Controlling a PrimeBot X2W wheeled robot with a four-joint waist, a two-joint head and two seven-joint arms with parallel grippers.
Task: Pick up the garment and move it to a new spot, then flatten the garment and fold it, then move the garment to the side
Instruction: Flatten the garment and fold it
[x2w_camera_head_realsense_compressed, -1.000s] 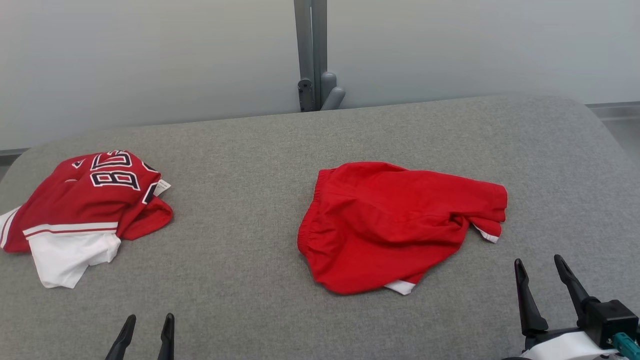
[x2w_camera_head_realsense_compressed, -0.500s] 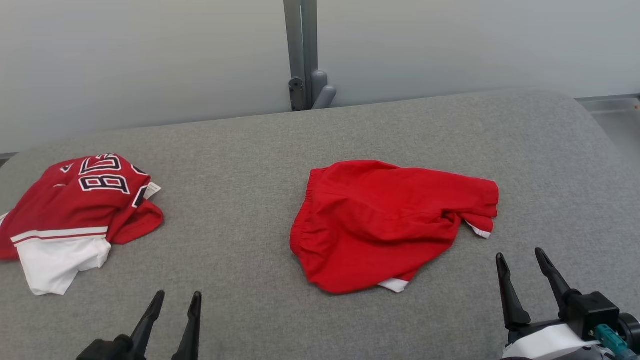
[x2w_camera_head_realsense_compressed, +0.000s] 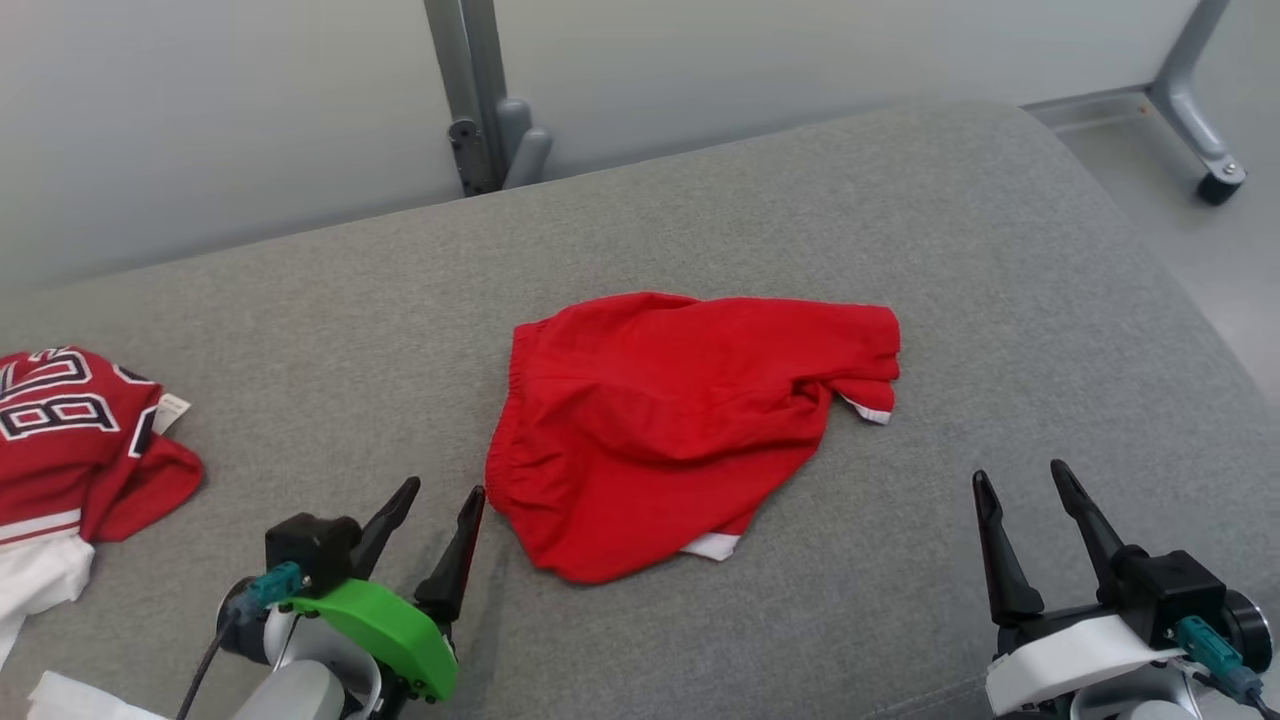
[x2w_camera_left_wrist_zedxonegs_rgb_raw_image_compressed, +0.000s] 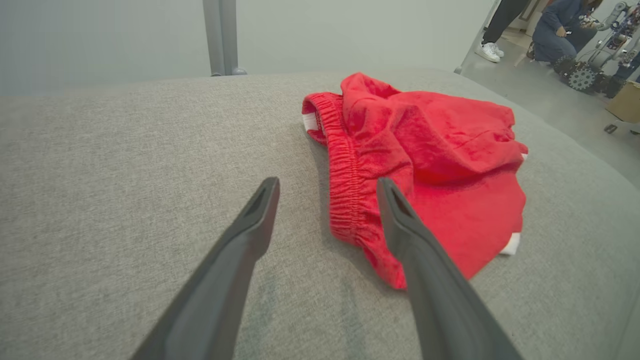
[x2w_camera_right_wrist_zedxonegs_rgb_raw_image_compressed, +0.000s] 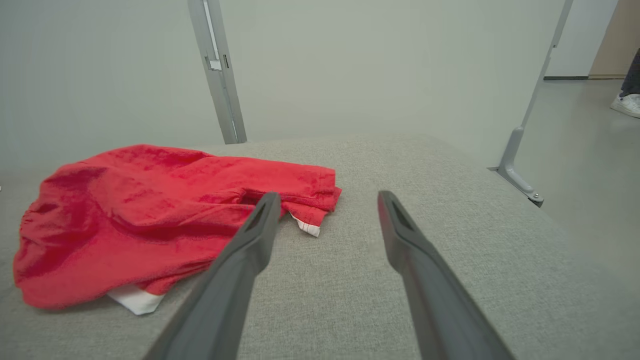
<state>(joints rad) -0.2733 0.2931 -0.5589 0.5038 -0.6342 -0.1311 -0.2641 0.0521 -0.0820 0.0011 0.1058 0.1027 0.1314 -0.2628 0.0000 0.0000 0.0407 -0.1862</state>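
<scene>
Red shorts (x2w_camera_head_realsense_compressed: 680, 420) lie on grey padded table (x2w_camera_head_realsense_compressed: 950, 210) between wide-open, empty left gripper (x2w_camera_head_realsense_compressed: 445, 488) and right gripper (x2w_camera_head_realsense_compressed: 1019, 472), pale wall (x2w_camera_head_realsense_compressed: 800, 50) beyond.

Bright, even, diffuse light from overhead, no glare. Only faint soft shadows under the red shorts (x2w_camera_head_realsense_compressed: 680, 420) and left gripper (x2w_camera_head_realsense_compressed: 447, 487) on the grey fabric surface (x2w_camera_head_realsense_compressed: 300, 330). Wrist views bow at edges; finger bases near lens soft.

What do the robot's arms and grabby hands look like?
The left gripper and right gripper each have two dark, pointed fingers. The left wears a green cover, the right a white cover. Both have teal plugs; the left's trails a black cable.
</scene>
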